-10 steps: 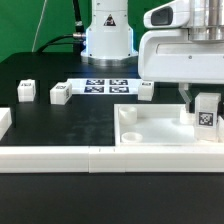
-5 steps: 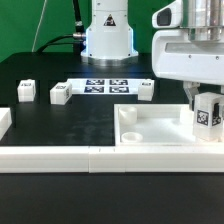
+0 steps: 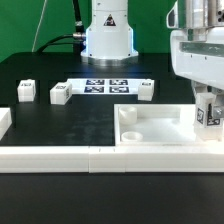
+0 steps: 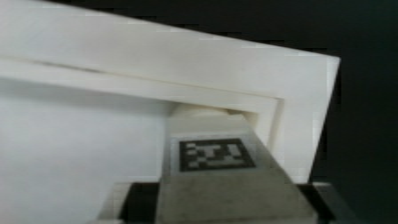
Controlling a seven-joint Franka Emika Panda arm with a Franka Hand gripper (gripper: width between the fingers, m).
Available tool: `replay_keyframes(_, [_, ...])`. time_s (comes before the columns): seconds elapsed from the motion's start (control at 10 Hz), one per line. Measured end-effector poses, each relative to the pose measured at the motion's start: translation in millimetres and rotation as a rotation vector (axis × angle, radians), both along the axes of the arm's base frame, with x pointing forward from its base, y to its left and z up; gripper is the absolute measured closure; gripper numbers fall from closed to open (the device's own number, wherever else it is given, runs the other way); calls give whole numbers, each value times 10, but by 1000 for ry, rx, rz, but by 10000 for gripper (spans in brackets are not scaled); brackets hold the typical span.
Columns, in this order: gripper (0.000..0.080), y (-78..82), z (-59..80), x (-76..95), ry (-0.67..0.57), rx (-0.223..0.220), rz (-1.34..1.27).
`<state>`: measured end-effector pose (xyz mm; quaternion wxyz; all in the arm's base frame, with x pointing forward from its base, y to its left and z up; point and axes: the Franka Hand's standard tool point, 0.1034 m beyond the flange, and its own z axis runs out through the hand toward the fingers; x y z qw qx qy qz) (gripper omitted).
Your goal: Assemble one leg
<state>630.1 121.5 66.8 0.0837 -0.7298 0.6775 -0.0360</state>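
- A small white plastic cuboid block, the leg (image 3: 209, 113), is seen pinched between the two fingers of the end effector (image 3: 208, 112), with its black-and-white square marker tag turned toward the exterior camera.
- The leg is held upright at the exterior view's far right, over the right-hand corner region of a large white square tray-like part (image 3: 150, 128); whether its lower end touches the tray cannot be told.
- In the wrist view the tagged face of the leg (image 4: 219, 160) is shown between the dark finger pads (image 4: 342, 204), and the raised rim and corner of the tray (image 4: 214, 70) are seen just beyond it.
- A round hole (image 3: 130, 133) is visible in the tray's near-left corner, well apart from the held leg.
- Long white border rails (image 3: 60, 158) are laid across the black counter (image 3: 60, 125), touching the tray's front side.
- Three further small white blocks are seen on the counter: one (image 3: 25, 92) at the exterior view's left, one (image 3: 60, 94) just beside it, and one (image 3: 146, 90) near the tray's back edge.
- The thin flat white marker board (image 3: 105, 86) is lying behind them, in front of the arm's white base (image 3: 108, 35).
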Motion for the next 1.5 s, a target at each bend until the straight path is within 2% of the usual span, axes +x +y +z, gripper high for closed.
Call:
replay_keyframes(0.1, [460, 0, -1, -1, -3, -7, 38])
replay_keyframes(0.2, [460, 1, -1, -1, -4, -11, 64])
replay_keyframes(0.3, [300, 2, 2, 2, -6, -19, 110])
replay_keyframes(0.4, [184, 4, 11, 12, -17, -43, 243])
replay_keyframes(0.9, [151, 10, 4, 53, -51, -155, 883])
replay_keyframes(1.1, [150, 4, 3, 78, -51, -216, 1118])
replay_keyframes(1.3, [150, -40, 4, 88, -57, -236, 1241])
replay_keyframes(1.5, [150, -47, 9, 95, -61, -279, 1430])
